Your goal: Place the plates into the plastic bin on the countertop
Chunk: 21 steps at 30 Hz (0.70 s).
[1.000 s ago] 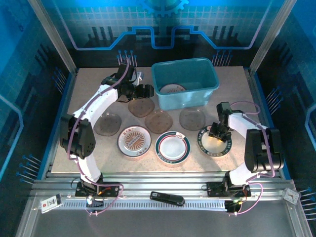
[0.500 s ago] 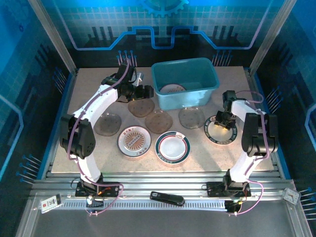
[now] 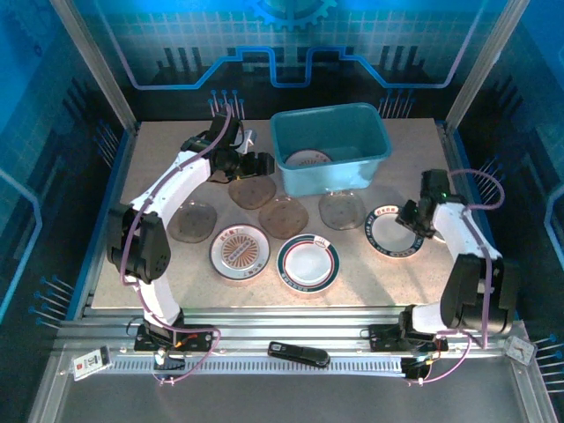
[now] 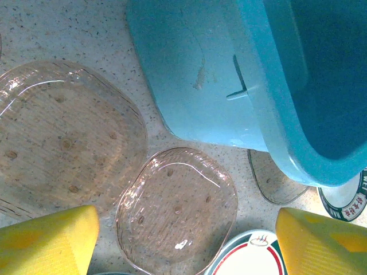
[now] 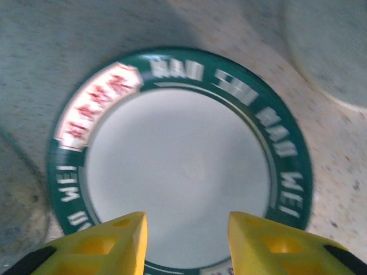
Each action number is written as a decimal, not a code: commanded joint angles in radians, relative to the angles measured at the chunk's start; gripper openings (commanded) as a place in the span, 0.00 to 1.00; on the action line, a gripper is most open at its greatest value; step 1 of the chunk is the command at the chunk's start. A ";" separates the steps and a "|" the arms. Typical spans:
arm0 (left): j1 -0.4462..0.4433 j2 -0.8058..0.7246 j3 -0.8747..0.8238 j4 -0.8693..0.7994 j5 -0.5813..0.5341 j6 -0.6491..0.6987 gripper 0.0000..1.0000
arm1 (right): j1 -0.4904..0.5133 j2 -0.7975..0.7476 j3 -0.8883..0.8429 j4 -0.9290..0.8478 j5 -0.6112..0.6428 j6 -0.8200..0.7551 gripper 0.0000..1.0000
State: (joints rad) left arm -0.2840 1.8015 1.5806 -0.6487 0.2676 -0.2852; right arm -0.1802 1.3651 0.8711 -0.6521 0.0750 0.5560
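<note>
right hand (image 5: 186, 224) spread over green-rim plate (image 5: 183, 166) | probably light, stiff, slick, chippable | pinch its rim edge | left hand (image 4: 186, 229) spread too

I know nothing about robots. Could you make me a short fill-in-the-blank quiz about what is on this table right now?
1. The plastic bin holds ___ plate.
2. The right end effector hovers over a round plate whose rim is dark ___.
3. The countertop carries ___ smoky-brown plates.
4. The left end effector hangs beside the bin, its jaws ___.

Missing words: one; green; five; open.
</note>
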 commanded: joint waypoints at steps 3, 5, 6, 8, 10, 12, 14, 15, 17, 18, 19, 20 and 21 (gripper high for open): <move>0.009 -0.045 -0.019 0.002 0.028 0.011 0.82 | -0.115 -0.110 -0.176 0.005 -0.059 0.071 0.43; 0.009 -0.050 -0.025 0.009 0.030 0.007 0.82 | -0.158 -0.138 -0.215 0.023 -0.075 0.075 0.43; 0.009 -0.051 -0.027 0.010 0.031 0.006 0.82 | -0.175 -0.146 -0.228 0.029 -0.081 0.075 0.43; 0.009 -0.052 -0.030 0.011 0.033 0.006 0.82 | -0.201 -0.146 -0.244 0.051 -0.102 0.071 0.43; 0.009 -0.053 -0.031 0.012 0.030 0.005 0.82 | -0.222 -0.129 -0.258 0.083 -0.129 0.068 0.44; 0.009 -0.050 -0.033 0.012 0.028 0.003 0.82 | -0.229 -0.105 -0.266 0.116 -0.149 0.067 0.44; 0.009 -0.051 -0.034 0.012 0.025 0.000 0.82 | -0.231 -0.083 -0.269 0.146 -0.156 0.069 0.44; 0.009 -0.048 -0.035 0.013 0.024 -0.002 0.82 | -0.231 -0.077 -0.274 0.169 -0.163 0.068 0.44; 0.010 -0.047 -0.034 0.011 0.022 -0.005 0.82 | -0.232 -0.065 -0.281 0.199 -0.172 0.074 0.44; 0.009 -0.044 -0.033 0.009 0.021 -0.008 0.82 | -0.232 -0.058 -0.285 0.215 -0.179 0.074 0.44; 0.009 -0.043 -0.032 0.009 0.021 -0.011 0.82 | -0.232 -0.049 -0.285 0.225 -0.185 0.074 0.44; 0.009 -0.042 -0.033 0.009 0.017 -0.012 0.82 | -0.232 -0.037 -0.285 0.236 -0.190 0.076 0.44; 0.009 -0.042 -0.036 0.009 0.017 -0.014 0.82 | -0.234 -0.027 -0.284 0.246 -0.197 0.076 0.44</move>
State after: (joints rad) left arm -0.2840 1.7866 1.5547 -0.6449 0.2707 -0.2886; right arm -0.4000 1.3148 0.5987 -0.4690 -0.0841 0.6147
